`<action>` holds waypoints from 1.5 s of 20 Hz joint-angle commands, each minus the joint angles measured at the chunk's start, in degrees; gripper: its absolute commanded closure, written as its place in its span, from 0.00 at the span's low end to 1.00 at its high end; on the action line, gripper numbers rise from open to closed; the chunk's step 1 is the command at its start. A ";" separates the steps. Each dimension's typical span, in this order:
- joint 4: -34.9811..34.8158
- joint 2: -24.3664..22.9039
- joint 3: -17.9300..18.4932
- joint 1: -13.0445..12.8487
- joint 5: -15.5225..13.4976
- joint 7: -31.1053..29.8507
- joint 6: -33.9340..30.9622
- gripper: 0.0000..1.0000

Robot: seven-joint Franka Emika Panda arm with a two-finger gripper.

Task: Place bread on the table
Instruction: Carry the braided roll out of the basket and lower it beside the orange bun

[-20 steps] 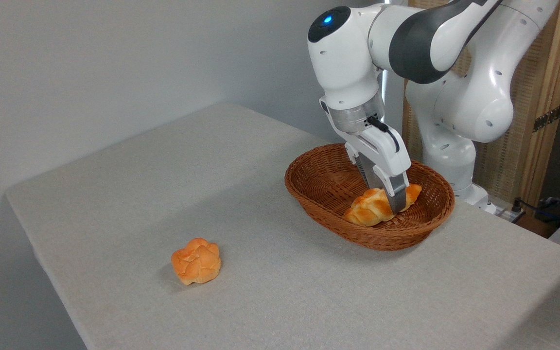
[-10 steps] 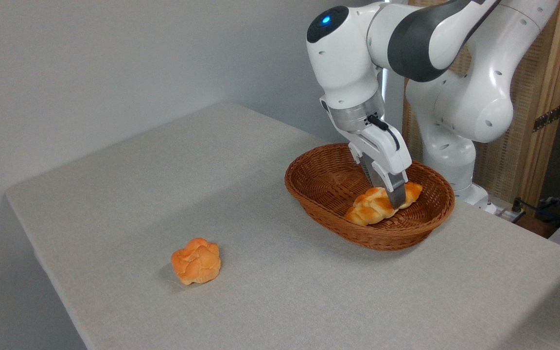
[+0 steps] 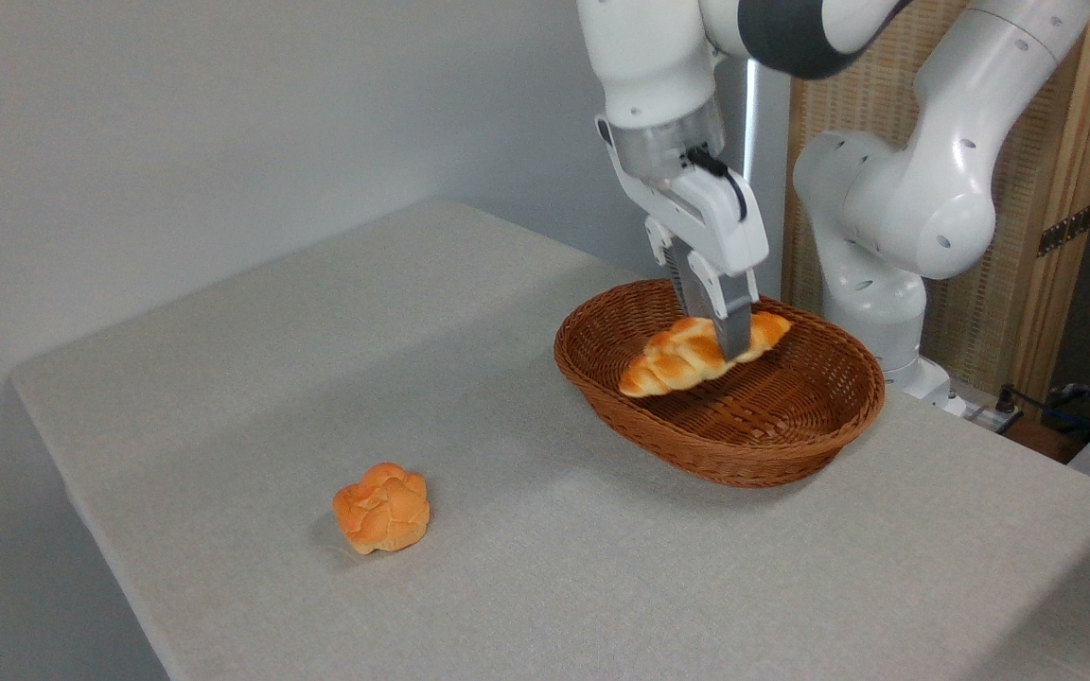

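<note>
One loaf in hand | I am holding the bread [image 3: 687, 354] in the claw [image 3: 732, 348], clamped right of its middle, hanging above the basket [image 3: 744, 445] | judging it light, soft, crushable | surface [image 3: 318, 378] waiting, bun [image 3: 382, 507] sitting near-left

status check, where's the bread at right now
Gripper shut on the bread, loaf tilted, hanging over the basket. Not yet on the table. Small bun sits far off, nothing blocking.
</note>
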 commanded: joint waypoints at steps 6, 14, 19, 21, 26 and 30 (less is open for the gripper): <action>22.70 16.20 6.19 -5.25 -5.97 0.19 0.26 0.44; 30.30 31.51 7.94 -4.46 -4.85 0.36 13.60 0.38; 30.30 37.58 9.52 -4.55 -4.14 0.45 22.92 0.27; 30.30 39.60 9.35 -4.64 -4.14 0.19 25.65 0.15; 30.21 40.93 9.26 -4.81 -4.14 0.19 28.38 0.00; 30.21 41.19 9.26 -5.08 -4.14 0.28 28.38 0.00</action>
